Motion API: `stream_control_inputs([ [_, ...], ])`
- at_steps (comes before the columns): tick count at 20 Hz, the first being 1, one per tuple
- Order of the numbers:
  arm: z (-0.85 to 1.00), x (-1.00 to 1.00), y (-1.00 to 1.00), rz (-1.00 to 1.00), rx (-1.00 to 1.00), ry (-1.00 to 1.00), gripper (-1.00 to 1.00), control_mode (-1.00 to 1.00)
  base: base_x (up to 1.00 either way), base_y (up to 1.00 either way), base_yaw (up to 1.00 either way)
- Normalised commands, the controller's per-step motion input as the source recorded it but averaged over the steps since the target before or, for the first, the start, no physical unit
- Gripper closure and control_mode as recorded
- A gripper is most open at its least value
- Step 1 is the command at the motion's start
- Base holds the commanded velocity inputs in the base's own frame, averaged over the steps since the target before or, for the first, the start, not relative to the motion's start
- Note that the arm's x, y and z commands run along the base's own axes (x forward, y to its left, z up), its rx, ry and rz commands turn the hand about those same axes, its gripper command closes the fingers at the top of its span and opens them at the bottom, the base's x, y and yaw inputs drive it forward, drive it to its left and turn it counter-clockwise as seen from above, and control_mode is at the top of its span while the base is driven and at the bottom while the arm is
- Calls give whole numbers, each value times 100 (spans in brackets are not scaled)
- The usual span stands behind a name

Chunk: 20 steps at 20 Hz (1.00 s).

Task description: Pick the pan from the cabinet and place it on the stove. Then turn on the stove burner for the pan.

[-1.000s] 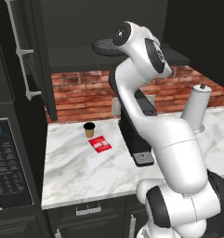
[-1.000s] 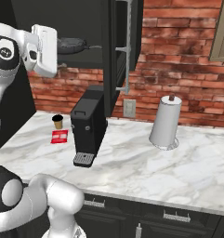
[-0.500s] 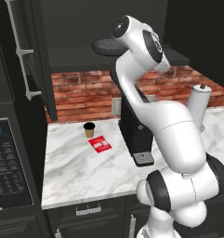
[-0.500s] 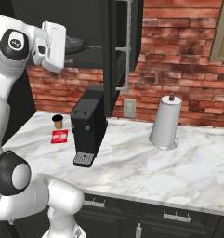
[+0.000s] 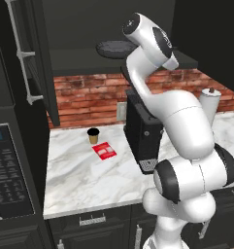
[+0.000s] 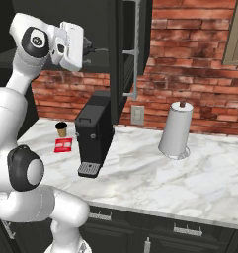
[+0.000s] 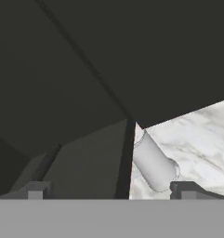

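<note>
The pan (image 5: 112, 48), round and dark grey, lies on the shelf inside the open cabinet (image 5: 75, 29). In the right base view its thin handle (image 6: 100, 49) sticks out to the right of my hand. My gripper (image 6: 88, 48) is up at shelf height, still short of the pan. In the hand view my gripper (image 7: 111, 190) is open, its tips wide apart with nothing between them. A thin dark bar (image 7: 46, 160), probably the pan's handle, lies just ahead of the left tip. The stove and its burner are out of view.
The cabinet door (image 6: 126, 54) hangs open with its long silver handle (image 6: 136, 49) toward me. Below on the marble counter (image 5: 84, 180) stand a black coffee machine (image 5: 142, 129), a paper cup (image 5: 93, 135), a red packet (image 5: 104, 151) and a paper towel roll (image 6: 176, 129).
The arm has swung my hand closer to the cabinet and the pan. The jaws have stayed wide apart and the pan has not moved.
</note>
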Motion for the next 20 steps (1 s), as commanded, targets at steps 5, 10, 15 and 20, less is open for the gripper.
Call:
stream_control_inputs([
  [5,0,17,-12,0,2,0,-100,-100,0,0,0],
  [10,0,39,-4,0,3,2,-100,-100,0,0,0],
  [15,0,47,-4,0,4,4,-100,-100,0,0,0],
  [20,-1,48,0,0,6,6,-100,-100,0,0,0],
])
